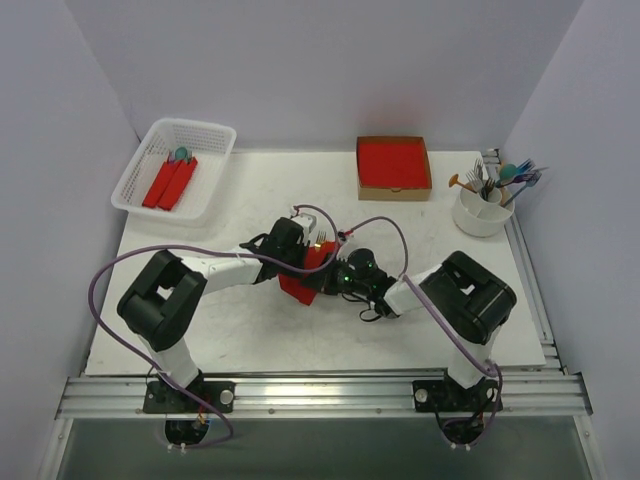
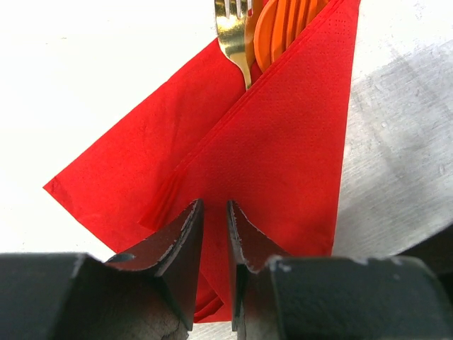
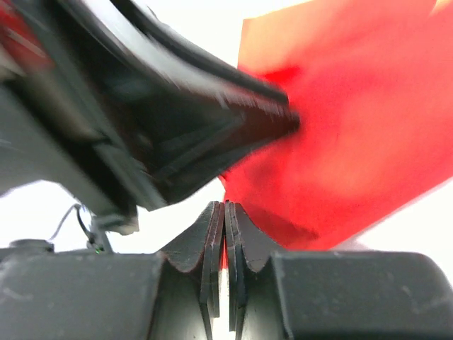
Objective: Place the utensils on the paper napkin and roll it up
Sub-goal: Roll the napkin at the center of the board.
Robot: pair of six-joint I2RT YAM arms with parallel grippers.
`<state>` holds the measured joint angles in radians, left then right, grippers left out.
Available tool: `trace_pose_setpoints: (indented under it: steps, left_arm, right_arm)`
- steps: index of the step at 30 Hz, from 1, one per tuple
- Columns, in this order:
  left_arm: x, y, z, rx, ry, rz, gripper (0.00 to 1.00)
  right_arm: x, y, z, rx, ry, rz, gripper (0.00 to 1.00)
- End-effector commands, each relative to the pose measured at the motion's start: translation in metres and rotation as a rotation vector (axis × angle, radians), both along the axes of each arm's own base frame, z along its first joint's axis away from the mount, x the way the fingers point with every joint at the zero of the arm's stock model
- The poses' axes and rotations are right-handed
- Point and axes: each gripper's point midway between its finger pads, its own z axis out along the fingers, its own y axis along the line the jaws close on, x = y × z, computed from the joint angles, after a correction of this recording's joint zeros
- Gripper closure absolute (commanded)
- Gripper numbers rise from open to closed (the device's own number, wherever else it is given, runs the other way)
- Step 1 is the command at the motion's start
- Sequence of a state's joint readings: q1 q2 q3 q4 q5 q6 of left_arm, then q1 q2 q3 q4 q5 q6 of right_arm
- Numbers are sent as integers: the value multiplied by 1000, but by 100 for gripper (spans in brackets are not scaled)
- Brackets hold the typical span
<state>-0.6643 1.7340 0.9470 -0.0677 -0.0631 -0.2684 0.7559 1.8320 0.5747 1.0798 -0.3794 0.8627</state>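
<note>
Both end effectors (image 2: 214, 234) (image 3: 224, 234) on napkin (image 2: 269, 156)

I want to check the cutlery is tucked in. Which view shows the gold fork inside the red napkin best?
The left wrist view: the gold metal fork lies sharp beside an orange plastic utensil in the folded red paper napkin. The top view shows only tiny tines. The right wrist view shows blurred napkin, no fork.

Two arms with white links and bulky black joints, purple cables looping from bases, small green lights near wrists
</note>
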Motion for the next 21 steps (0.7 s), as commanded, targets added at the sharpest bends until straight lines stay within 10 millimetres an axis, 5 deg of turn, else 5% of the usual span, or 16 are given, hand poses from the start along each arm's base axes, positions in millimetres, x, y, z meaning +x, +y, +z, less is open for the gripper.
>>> trace_pose_setpoints:
  steps: [1, 10, 21]
  left_arm:
    - [9, -6, 12, -15, -26, -14, 72]
    - [10, -6, 13, -15, -28, -13, 71]
    - [10, -5, 12, -6, -25, -8, 72]
  right_arm:
    - [22, 0, 47, 62, -94, -16, 95]
    - [27, -7, 35, 103, -51, -8, 95]
    - [6, 3, 19, 163, -4, 5, 95]
